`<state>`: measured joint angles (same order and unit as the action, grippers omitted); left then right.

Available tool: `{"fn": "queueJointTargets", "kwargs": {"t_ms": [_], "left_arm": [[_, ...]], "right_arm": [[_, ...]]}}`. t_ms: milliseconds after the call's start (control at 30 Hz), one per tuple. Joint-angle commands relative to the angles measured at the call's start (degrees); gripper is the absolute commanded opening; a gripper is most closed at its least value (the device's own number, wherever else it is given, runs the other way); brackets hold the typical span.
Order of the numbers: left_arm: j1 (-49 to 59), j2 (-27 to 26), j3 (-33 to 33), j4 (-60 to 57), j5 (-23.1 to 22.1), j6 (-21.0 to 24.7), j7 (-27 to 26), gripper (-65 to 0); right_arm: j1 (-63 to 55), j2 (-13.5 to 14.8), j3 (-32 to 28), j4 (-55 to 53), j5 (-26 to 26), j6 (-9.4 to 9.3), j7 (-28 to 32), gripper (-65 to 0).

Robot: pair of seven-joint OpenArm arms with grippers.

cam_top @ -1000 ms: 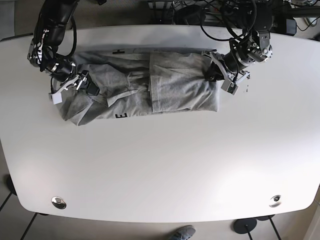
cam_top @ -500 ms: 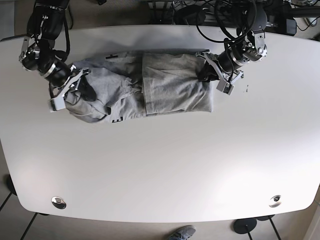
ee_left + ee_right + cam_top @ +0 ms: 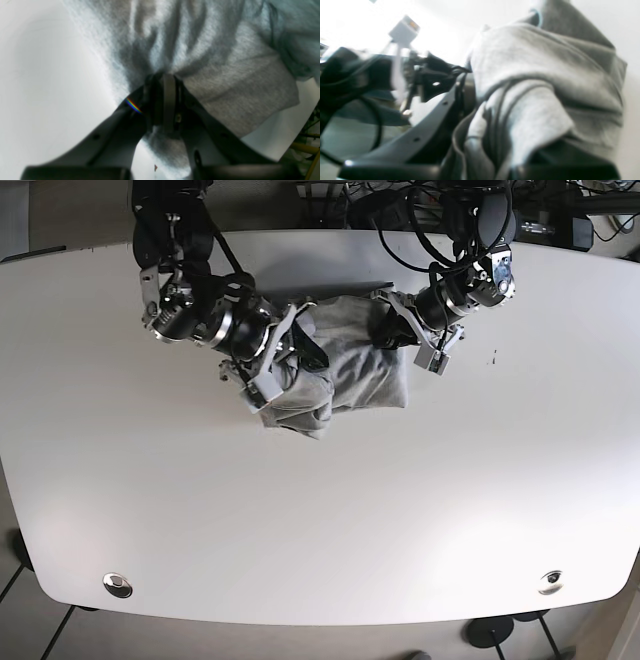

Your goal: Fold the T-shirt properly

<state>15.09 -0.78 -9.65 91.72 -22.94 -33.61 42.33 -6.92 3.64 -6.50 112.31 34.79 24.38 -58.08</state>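
No lettering, label, brand or number can be read in any view; the grey T-shirt [image 3: 340, 375] shows only plain fabric where it lies bunched.

A white table [image 3: 330, 520] stands on a tiled floor [image 3: 22, 600], cables [image 3: 400, 200] tangled behind it.

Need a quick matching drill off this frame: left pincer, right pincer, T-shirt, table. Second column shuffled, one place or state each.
Column A:
1. left pincer
2. right pincer
3. T-shirt
4. table

Column B:
a. white, mostly bare in front of the cloth
b. grey, bunched up between the two arms
c. shut on cloth at the shirt's right edge in the base view
d. shut on cloth at the shirt's left edge in the base view

Pairs: 1-c, 2-d, 3-b, 4-a
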Motion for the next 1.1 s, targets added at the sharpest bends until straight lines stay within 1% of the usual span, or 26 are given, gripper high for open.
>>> {"fn": "queueJointTargets", "kwargs": {"t_ms": [33, 67, 100, 133, 167, 233, 267, 300, 333, 400, 433, 500, 633, 667, 733, 800, 900, 967, 1000, 1100], "left_arm": [[0.16, 0.12, 0.11, 0.37, 1.71, 0.24, 2.2, -60.7], [0.16, 0.12, 0.11, 0.37, 1.71, 0.24, 2.2, -60.7], [0.16, 0.12, 0.11, 0.37, 1.71, 0.24, 2.2, -60.7], [0.16, 0.12, 0.11, 0.37, 1.71, 0.24, 2.2, -60.7], [0.16, 0.03, 0.11, 0.37, 1.71, 0.24, 2.2, -60.7], [0.16, 0.12, 0.11, 0.37, 1.71, 0.24, 2.2, -60.7], [0.16, 0.2, 0.11, 0.37, 1.71, 0.24, 2.2, -60.7], [0.07, 0.2, 0.11, 0.37, 1.62, 0.24, 2.2, -60.7], [-0.19, 0.29, 0.11, 0.37, 1.62, 0.24, 2.2, -60.7], [-1.25, 0.29, 0.11, 0.37, 1.62, 0.24, 2.2, -60.7], [-1.42, 0.29, 0.11, 0.45, 1.62, 0.24, 2.2, -60.7], [-1.86, 0.29, 0.02, 1.51, 1.62, 0.24, 2.2, -60.7], [-2.13, 0.2, -0.24, 5.2, 1.53, 0.24, 2.2, -60.7], [-2.13, 0.12, -0.77, 6.43, 1.53, 0.24, 2.2, -60.7], [-1.95, 0.38, -4.64, 10.04, 1.53, 0.24, 2.2, -60.7], [-1.95, 0.38, -7.36, 12.15, 1.53, 0.24, 2.2, -60.7], [-1.16, -0.15, -12.11, 14.08, 1.53, 0.24, 2.2, -60.7], [-0.98, -0.24, -15.1, 14.34, 1.53, 0.15, 2.2, -60.7], [-0.89, -0.59, -16.24, 14.34, 1.53, 0.15, 2.2, -60.7], [-0.72, -3.4, -17.21, 13.99, 1.62, 0.15, 2.2, -60.7]], "right_arm": [[1.77, -2.1, -0.49, -0.44, -4.15, 0.72, 1.78, -62.9], [2.48, -3.16, -0.57, -1.32, -7.49, 0.72, 1.78, -62.8], [2.57, -3.77, -0.57, -1.94, -9.16, 0.72, 1.78, -62.1], [2.65, -4.47, -0.57, -1.94, -10.48, 0.72, 1.78, -60.1], [3.09, -5.0, -0.66, -2.03, -11.71, 0.63, 1.78, -56.3], [3.27, -5.18, -2.95, -2.03, -14.08, 0.54, 1.78, -45.3], [3.27, -4.74, -5.06, -1.85, -15.58, 0.45, 1.78, -38.4], [3.27, -4.47, -8.75, -1.76, -18.39, 0.45, 1.78, -29.3], [3.27, -4.47, -11.3, -1.67, -20.5, 0.45, 1.69, -23.9], [3.27, -4.65, -17.19, -0.62, -25.33, 0.45, 1.6, -15.9], [3.01, -4.74, -17.81, 0.7, -26.48, 0.45, 1.6, -15.2], [2.83, -4.83, -17.81, 2.81, -25.77, 0.45, 1.6, -15.4], [3.36, -4.83, -17.63, 3.25, -24.9, 0.54, 1.69, -15.4], [3.36, -4.83, -17.63, 3.34, -24.9, 0.63, 1.69, -15.4], [2.92, -5.0, -14.82, 3.51, -24.02, 0.81, 1.78, -15.5], [2.74, -4.91, -9.54, 3.78, -19.01, 0.81, 1.78, -15.5], [1.6, -4.39, 3.03, 3.69, -8.1, 0.89, 1.51, -15.5], [1.42, -3.33, 10.33, 2.46, -3.01, 0.89, 1.34, -15.5], [1.42, -2.54, 12.08, 1.4, -1.42, 0.89, 1.25, -15.5], [1.51, 1.42, 12.44, -2.99, 0.95, 0.54, 1.25, -15.5]]}}
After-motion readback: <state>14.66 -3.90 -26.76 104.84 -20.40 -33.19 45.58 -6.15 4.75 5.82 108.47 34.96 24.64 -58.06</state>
